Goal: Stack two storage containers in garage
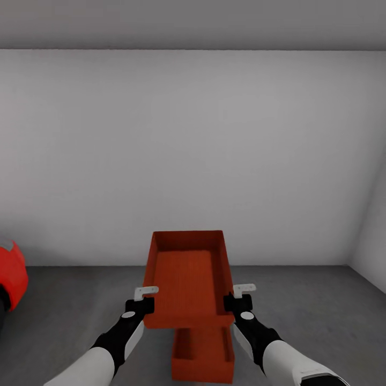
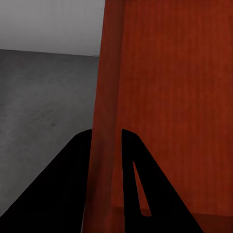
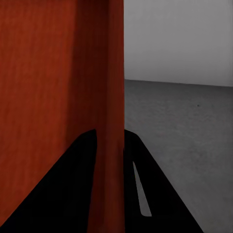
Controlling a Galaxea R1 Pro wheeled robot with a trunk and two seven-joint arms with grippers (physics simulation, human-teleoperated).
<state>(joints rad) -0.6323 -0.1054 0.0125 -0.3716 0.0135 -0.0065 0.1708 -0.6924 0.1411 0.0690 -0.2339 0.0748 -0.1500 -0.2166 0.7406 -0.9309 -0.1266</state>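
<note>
From the head camera, an orange-red storage container (image 1: pixel 187 279) was held up in front of the robot, its open top tilted toward the camera. The left gripper (image 1: pixel 143 294) was clamped on its left side wall near the front corner, and the right gripper (image 1: pixel 242 292) on its right side wall near the opposite front corner. Directly below, a second storage container (image 1: pixel 202 356) sat on the dark grey concrete floor (image 1: pixel 311 316), partly hidden by the raised one. A plain white wall (image 1: pixel 193 150) stood behind, and part of a red car (image 1: pixel 12 279) showed at the floor's left edge.

In the left wrist view, the two black fingers (image 2: pixel 73 184) were closed on the thin orange-red wall (image 2: pixel 104 121), one on each face, with grey floor beside it.

In the right wrist view, the black fingers (image 3: pixel 155 189) likewise pinched the container's wall (image 3: pixel 110 121) from both sides, over the concrete floor.
</note>
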